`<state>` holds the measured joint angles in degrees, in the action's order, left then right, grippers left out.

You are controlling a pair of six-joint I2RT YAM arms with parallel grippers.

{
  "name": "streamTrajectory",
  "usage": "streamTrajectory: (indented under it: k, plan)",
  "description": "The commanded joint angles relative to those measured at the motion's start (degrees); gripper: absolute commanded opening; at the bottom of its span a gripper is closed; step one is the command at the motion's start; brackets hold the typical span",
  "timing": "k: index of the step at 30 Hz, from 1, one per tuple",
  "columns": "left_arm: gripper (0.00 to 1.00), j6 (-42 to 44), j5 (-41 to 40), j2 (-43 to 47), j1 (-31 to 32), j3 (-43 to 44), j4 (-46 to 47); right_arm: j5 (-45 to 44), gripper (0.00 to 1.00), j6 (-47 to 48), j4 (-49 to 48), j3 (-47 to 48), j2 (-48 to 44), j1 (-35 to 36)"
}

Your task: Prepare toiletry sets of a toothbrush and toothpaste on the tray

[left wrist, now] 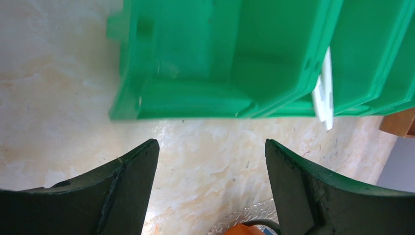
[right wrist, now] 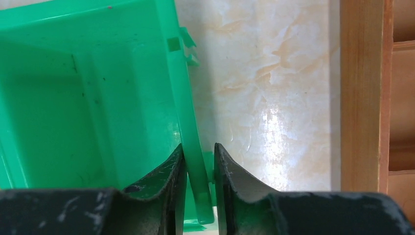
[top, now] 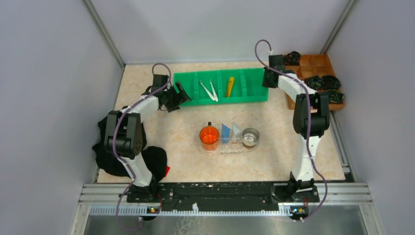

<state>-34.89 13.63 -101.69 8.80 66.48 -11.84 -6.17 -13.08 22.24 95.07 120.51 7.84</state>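
Two white toothbrushes (top: 208, 90) lie in the green bin (top: 249, 95); one also shows in the left wrist view (left wrist: 325, 93). A yellow toothpaste (top: 229, 86) lies in the bin's compartment to their right. A blue toothpaste (top: 225, 132) and a white toothpaste (top: 236, 131) stand on the clear tray (top: 222, 151) between an orange cup (top: 209, 135) and a metal cup (top: 250, 137). My left gripper (top: 182, 96) is open and empty just off the bin's left end (left wrist: 220, 58). My right gripper (top: 267, 80) is shut on the bin's right end wall (right wrist: 195, 142).
A brown wooden box (top: 325, 63) with black items stands right of the bin; its edge shows in the right wrist view (right wrist: 364, 93). A black cloth (top: 110, 156) lies by the left arm's base. The tray's corner (left wrist: 254, 213) shows below the left fingers.
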Motion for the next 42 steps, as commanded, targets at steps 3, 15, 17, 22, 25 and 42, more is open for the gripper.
streamTrajectory:
  k: [3, 15, 17, 22, 25, 42]
  plan:
    - [0.86, 0.0, -0.6, -0.8, -0.5, -0.8, -0.2, -0.7, 0.14, -1.9, -1.4, -5.4, -2.7, 0.0]
    - [0.84, -1.0, 0.7, 7.2, -0.5, -6.6, -0.6, 0.3, 0.08, -0.9, -1.5, -13.2, -9.6, 0.1]
    - [0.85, -0.9, 0.8, 9.8, -0.5, -7.1, -1.5, 0.4, 0.08, -0.5, -1.3, -14.7, -11.1, 0.1]
    - [0.85, -0.4, 1.3, 16.1, -0.5, -7.6, -3.5, 1.1, 0.07, 1.0, -1.4, -18.4, -14.1, 0.2]
    - [0.85, -0.1, 1.5, 19.1, -0.5, -7.3, -4.5, 1.1, 0.07, 3.0, -1.4, -19.6, -15.3, 0.8]
    - [0.85, 4.2, -12.3, 10.5, -1.0, 6.1, -8.0, 0.4, 0.04, 8.9, 0.1, -18.8, -14.7, 4.7]
